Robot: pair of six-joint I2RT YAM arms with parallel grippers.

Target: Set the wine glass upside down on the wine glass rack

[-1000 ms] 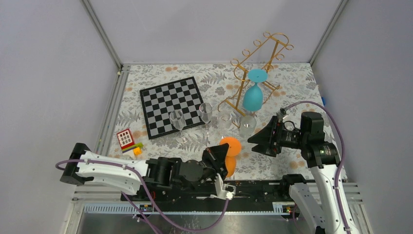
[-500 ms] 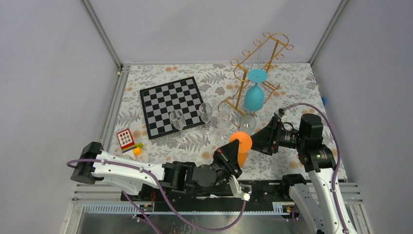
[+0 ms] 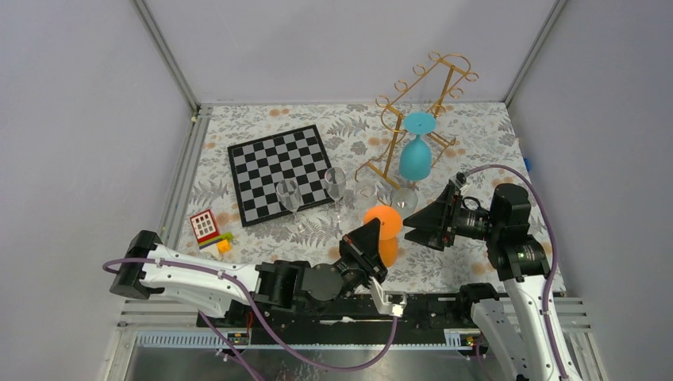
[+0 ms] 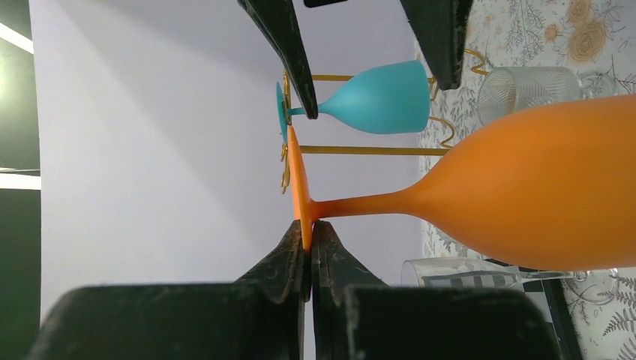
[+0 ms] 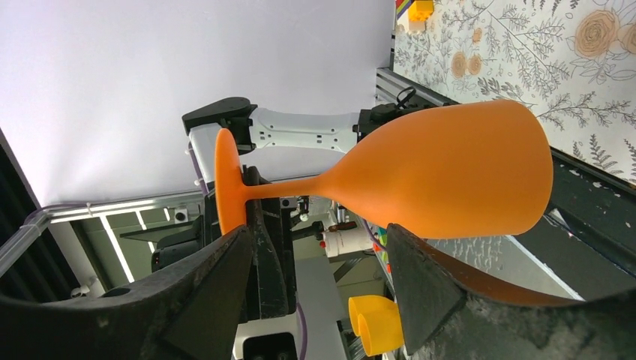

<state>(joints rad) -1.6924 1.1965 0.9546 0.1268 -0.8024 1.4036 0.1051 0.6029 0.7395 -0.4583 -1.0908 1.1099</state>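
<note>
Orange wine glass [image 3: 383,223] lifted toward right hand [image 3: 407,230].

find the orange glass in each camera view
Top external: orange glass just right of centre.
Left wrist: fills the right half, sideways, foot at centre.
Right wrist: centre to right, sideways, foot at left.
Shared landmark: the flowered tablecloth, at each wrist view's top right.

floral-cloth table [image 3: 262,127]. chessboard [image 3: 279,173] flat, left of centre. gold rack [image 3: 390,155] stands right of centre. clear glasses [image 3: 335,184] upright in a row, mid-table. small blocks [image 3: 206,226] near left edge.
</note>
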